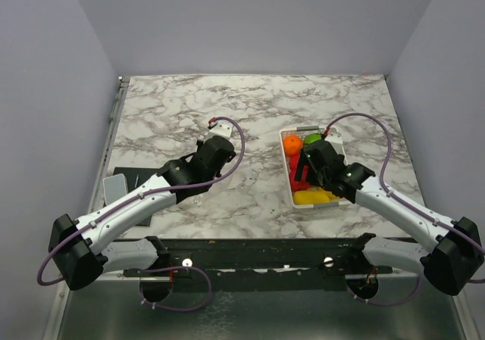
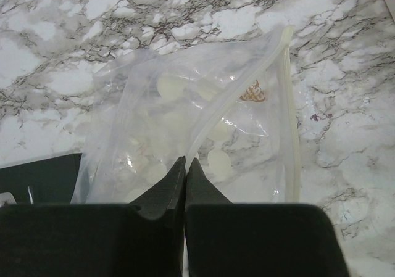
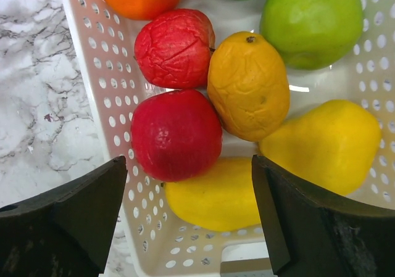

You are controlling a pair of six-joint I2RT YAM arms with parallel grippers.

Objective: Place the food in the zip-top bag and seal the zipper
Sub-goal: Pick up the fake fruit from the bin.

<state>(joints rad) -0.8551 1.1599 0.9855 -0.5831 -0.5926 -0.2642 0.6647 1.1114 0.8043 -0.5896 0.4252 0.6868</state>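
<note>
Food (image 3: pixel 247 86) is all piled in the tray (image 3: pixel 99 61), with the right gripper (image 3: pixel 190 172) spread wide open just above it, holding nothing. Left gripper (image 2: pixel 185 166) is pinched tight on the bag (image 2: pixel 185 98), which sits crumpled on the tabletop (image 2: pixel 345 135).

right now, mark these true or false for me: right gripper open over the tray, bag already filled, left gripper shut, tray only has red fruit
1. The right gripper is open over the white tray. True.
2. The zip-top bag is already filled. False: it looks empty; the food lies in the tray.
3. The left gripper is shut. True, it is pinched at the bag.
4. The tray holds only red fruit. False: there are also yellow, green and orange pieces.
</note>
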